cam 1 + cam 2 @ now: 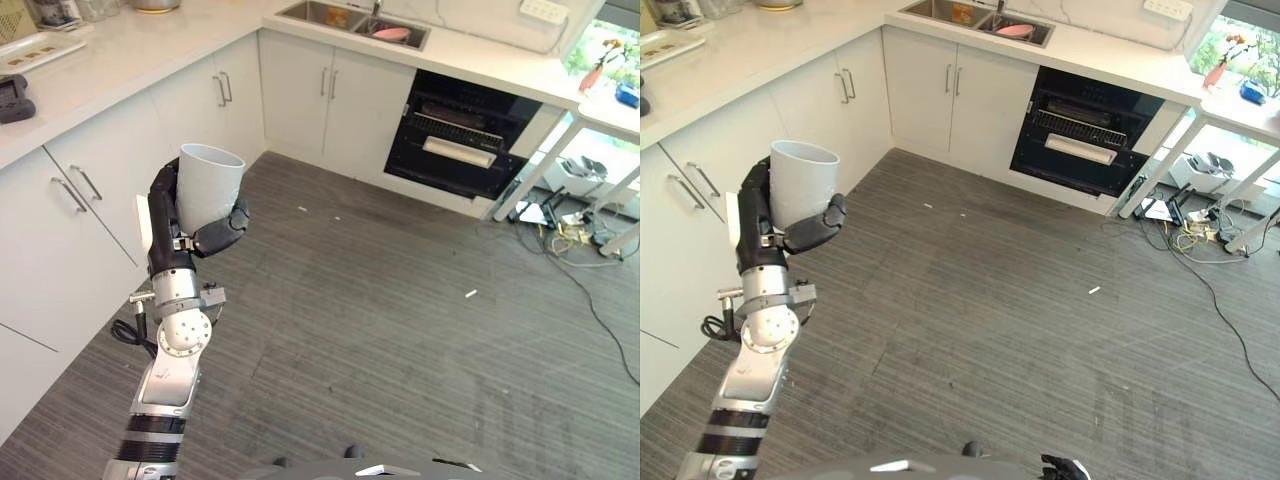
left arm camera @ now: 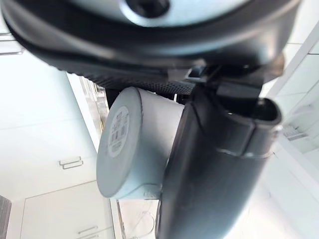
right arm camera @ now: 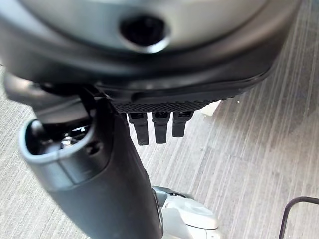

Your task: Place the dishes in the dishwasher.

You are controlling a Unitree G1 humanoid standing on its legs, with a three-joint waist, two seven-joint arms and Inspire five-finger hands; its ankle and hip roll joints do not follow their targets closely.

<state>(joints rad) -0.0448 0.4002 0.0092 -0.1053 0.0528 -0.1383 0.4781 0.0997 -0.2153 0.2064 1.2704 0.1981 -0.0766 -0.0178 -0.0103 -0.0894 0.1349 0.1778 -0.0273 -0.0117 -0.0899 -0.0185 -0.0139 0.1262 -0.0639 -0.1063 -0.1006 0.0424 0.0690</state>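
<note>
A pale grey cup point(image 1: 210, 185) stands upright in my left hand point(image 1: 163, 225), well above the floor and beside the left cabinets. Fingers and thumb curl round its wall. The left wrist view shows the cup's base point(image 2: 119, 144) past the thumb point(image 2: 214, 164). Across the room, a dark dishwasher point(image 1: 455, 140) stands open under the counter, with a rack visible inside. My right hand point(image 3: 154, 127) hangs over the floor with relaxed fingers and nothing in it.
White cabinets point(image 1: 60, 230) run along the left and back. A sink point(image 1: 350, 20) in the back counter holds a pink dish point(image 1: 390, 33). Cables point(image 1: 570, 240) and white table legs point(image 1: 535, 175) crowd the floor right of the dishwasher.
</note>
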